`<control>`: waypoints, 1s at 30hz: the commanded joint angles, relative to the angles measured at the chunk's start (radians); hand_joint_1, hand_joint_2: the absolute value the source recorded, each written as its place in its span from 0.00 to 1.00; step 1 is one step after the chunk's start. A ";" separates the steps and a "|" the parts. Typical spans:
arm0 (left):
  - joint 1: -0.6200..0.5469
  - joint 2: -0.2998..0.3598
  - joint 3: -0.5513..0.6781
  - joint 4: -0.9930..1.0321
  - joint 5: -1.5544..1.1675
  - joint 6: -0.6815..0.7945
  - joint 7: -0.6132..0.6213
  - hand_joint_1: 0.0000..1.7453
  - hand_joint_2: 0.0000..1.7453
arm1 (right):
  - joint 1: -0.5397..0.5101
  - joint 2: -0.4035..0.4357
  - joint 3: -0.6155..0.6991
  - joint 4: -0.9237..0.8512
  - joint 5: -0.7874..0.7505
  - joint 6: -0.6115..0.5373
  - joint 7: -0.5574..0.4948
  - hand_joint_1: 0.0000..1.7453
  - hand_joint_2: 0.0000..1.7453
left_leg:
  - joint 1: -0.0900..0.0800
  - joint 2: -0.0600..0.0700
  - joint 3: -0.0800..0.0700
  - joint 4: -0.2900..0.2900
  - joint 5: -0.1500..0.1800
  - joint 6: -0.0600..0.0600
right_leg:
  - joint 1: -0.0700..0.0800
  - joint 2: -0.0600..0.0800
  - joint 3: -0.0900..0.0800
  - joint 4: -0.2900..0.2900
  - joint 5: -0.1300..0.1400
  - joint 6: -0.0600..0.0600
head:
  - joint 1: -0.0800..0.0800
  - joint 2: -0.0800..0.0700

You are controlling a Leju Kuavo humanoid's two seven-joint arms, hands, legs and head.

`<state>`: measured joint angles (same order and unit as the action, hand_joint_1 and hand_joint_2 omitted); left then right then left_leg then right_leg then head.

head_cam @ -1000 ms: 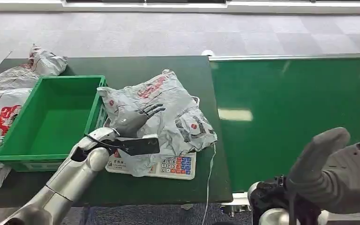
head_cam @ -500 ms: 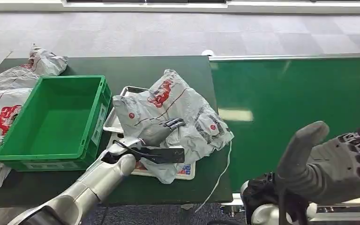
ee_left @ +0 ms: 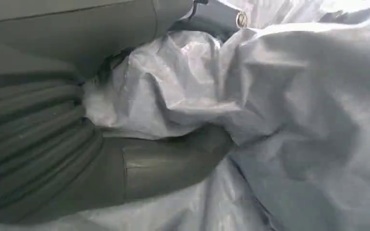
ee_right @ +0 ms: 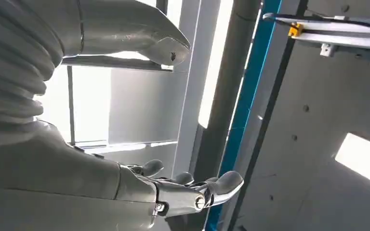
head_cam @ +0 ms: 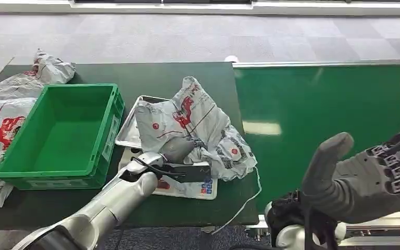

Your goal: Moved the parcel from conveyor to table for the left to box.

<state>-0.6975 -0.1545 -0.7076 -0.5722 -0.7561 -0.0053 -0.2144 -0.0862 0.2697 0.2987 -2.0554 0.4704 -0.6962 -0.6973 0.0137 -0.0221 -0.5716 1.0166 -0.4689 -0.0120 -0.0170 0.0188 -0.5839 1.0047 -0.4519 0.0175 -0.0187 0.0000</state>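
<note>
meanwhile gripping the crumpled parcel (head_cam: pixel 195 130) with left hand (head_cam: pixel 176 149) – right hand (head_cam: pixel 375 177) spread, empty – could snag the scale (head_cam: pixel 185 186) on lifting.

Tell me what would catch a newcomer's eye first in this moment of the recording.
Most striking is the crumpled grey parcel at the table's middle, bunched over a scale and metal tray, with the left hand gripping its plastic. Next to it on the left sits an empty green box. In the lower right, the right hand looms large and open above the bare green conveyor.
</note>
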 commanded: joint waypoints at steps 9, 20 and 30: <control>0.043 0.123 0.088 -0.275 -0.041 0.074 0.030 1.00 1.00 | 0.045 -0.042 -0.028 -0.025 0.025 -0.002 -0.001 0.00 1.00 | 0.000 0.003 -0.004 -0.001 0.006 0.000 | 0.001 -0.001 -0.005 -0.001 0.005 -0.001 | 0.000 0.000; 0.085 0.233 0.128 -0.465 0.031 -0.011 0.028 1.00 1.00 | 0.057 -0.053 -0.042 -0.030 0.030 -0.002 -0.001 0.00 1.00 | 0.000 0.004 -0.007 -0.002 0.007 0.000 | 0.001 -0.001 -0.008 -0.001 0.006 -0.001 | 0.000 0.000; 0.141 0.317 0.156 -0.632 0.073 -0.038 0.036 1.00 1.00 | 0.059 -0.058 -0.052 -0.036 0.029 -0.002 -0.001 0.00 1.00 | 0.000 0.002 -0.009 -0.001 0.007 -0.001 | 0.001 -0.001 -0.010 0.000 0.005 -0.001 | 0.000 0.000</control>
<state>-0.5697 0.1052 -0.5852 -1.1318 -0.6866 -0.0305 -0.1812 -0.0175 0.2464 0.2823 -2.0989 0.5024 -0.6966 -0.6973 0.0139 -0.0222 -0.5807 1.0162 -0.4622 -0.0132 -0.0162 0.0186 -0.5940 1.0054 -0.4474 0.0171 -0.0187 0.0000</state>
